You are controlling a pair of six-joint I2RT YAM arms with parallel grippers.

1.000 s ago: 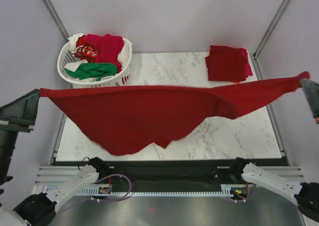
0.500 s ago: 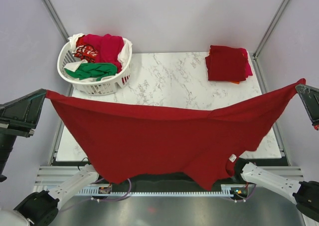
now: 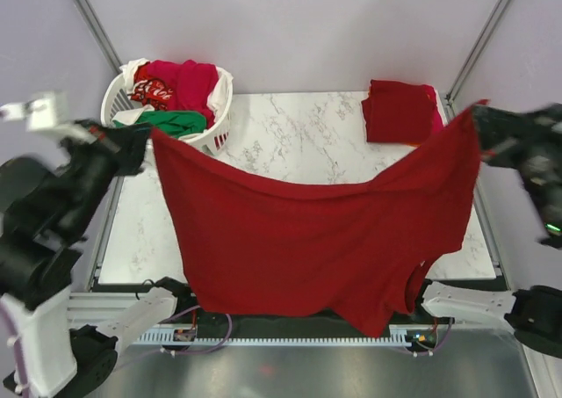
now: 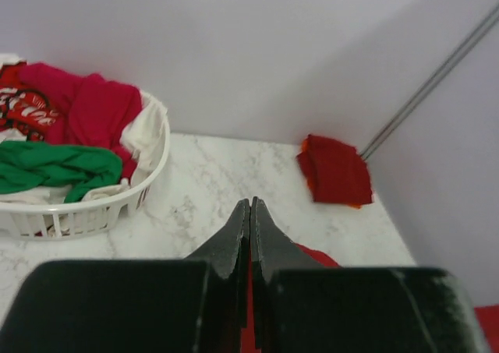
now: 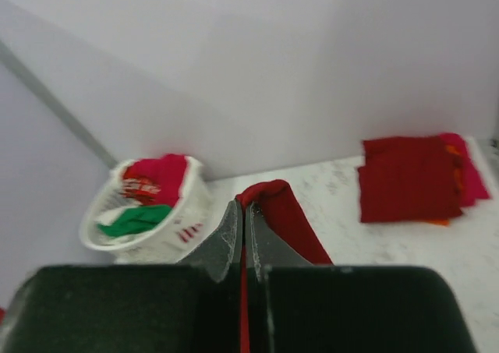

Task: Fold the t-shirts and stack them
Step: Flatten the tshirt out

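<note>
Shirt (image 3: 307,240): dark red, hung over the worktop (image 3: 299,143), hem past its near edge.
Left pincer (image 4: 250,210): clenched on one corner.
Right pincer (image 5: 243,210): clenched on the other.
Risk: slack middle — laid down so, it may bunch or snag the edge.

Blurry: right gripper (image 5: 243,207) clamps red t-shirt (image 5: 290,222); basket (image 5: 173,234) left, apparently folded stack (image 5: 405,180) right.

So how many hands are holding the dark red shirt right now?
2: the left hand pinches the shirt's corner by the basket, the right hand the corner near the folded stack.
</note>
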